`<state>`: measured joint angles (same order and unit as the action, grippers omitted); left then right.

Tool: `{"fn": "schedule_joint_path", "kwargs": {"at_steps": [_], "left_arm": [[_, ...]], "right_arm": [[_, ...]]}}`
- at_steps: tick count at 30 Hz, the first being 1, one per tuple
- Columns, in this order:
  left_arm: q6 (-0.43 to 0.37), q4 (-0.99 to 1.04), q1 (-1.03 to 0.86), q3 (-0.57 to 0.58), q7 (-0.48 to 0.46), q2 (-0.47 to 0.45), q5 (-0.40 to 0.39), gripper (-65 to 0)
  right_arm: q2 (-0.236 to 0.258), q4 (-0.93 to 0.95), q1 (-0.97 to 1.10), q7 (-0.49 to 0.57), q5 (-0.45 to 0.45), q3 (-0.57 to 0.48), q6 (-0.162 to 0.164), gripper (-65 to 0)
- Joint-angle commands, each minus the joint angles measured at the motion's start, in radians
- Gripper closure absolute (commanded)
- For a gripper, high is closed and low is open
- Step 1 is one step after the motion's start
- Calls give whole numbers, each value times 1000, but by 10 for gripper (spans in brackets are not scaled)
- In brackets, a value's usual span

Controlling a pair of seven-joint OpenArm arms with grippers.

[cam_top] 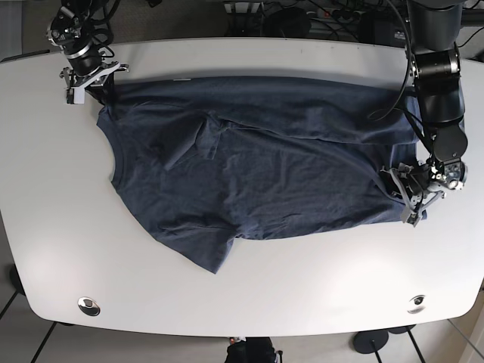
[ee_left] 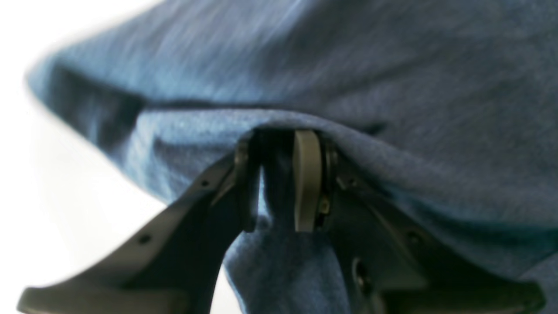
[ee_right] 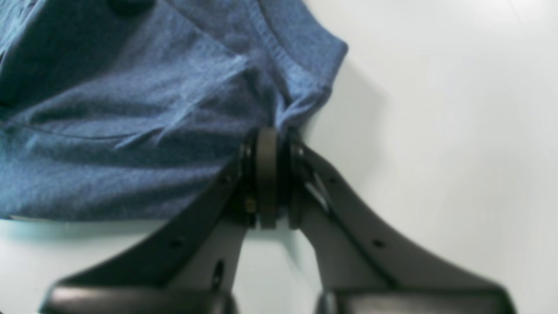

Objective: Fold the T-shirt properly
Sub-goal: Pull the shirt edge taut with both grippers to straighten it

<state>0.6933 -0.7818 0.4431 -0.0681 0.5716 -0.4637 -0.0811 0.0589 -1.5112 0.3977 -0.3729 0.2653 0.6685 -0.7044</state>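
Observation:
A dark blue T-shirt (cam_top: 265, 166) lies spread across the white table (cam_top: 242, 295), with a fold along its far edge and a sleeve pointing toward the front. My right gripper (cam_top: 97, 82) is at the shirt's far left corner. In the right wrist view it (ee_right: 268, 174) is shut on the hemmed edge of the shirt (ee_right: 130, 131). My left gripper (cam_top: 402, 193) is at the shirt's right edge. In the left wrist view it (ee_left: 277, 179) is shut on a bunch of shirt fabric (ee_left: 392, 65) that drapes over its fingertips.
Bare white table (ee_right: 436, 131) lies beside the right gripper. Two round metal fittings (cam_top: 88, 305) (cam_top: 415, 303) sit near the table's front edge. Cables and equipment (cam_top: 302, 15) lie behind the table's far edge.

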Motion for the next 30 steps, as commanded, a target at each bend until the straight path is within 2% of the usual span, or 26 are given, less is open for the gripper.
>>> {"fn": "schedule_joint_path", "kwargs": {"at_steps": [1, 3, 5, 6, 9, 10, 11, 14, 16, 18, 20, 23, 26, 30], "left_arm": [[5, -38, 23, 24, 35, -20, 22, -114], [5, -100, 23, 20, 54, -22, 22, -117], [5, -164, 23, 14, 135, -23, 22, -149], [5, -227, 20, -34, 199, -31, 22, -185], [5, -394, -73, -200, 310, -30, 20, -237], [5, -465, -109, -246, 342, -28, 20, -254], [5, -574, -175, -296, 402, -22, 5, -281], [5, -782, -344, -405, 540, -2, -125, -312], [5, -901, -475, -465, 595, 3, -234, -311], [5, -982, -606, -516, 597, 27, -316, -310], [5, -1016, -715, -574, 581, 58, -359, -307], [5, -1013, -778, -606, 568, 93, -360, -306], [5, -1008, -821, -615, 499, 122, -359, -306], [5, -873, -807, -614, 486, 115, -360, -306]], "right_arm": [[-17, -10, 39, -64, -50, 1, 7, -24], [-26, -42, 54, -64, -48, 1, 7, -25], [-44, -81, 76, -64, -48, 1, 7, -27], [-47, -111, 80, -64, -48, 1, 7, -27], [-77, -147, 80, -67, -50, 1, 7, -35], [-77, -154, 80, -67, -50, 1, 7, -59], [-77, -156, 80, -67, -50, 1, 7, -120], [-77, -156, 79, -67, -50, 1, 7, -231], [-78, -156, 76, -67, -50, 0, 7, -257], [-78, -156, 76, -67, -50, -5, 7, -254], [-78, -156, 76, -67, -50, -6, 7, -254], [-77, -154, 76, -67, -50, -8, 7, -254], [-77, -154, 76, -67, -50, -8, 7, -254], [-77, -153, 74, -67, -50, -8, 7, -252]]}}
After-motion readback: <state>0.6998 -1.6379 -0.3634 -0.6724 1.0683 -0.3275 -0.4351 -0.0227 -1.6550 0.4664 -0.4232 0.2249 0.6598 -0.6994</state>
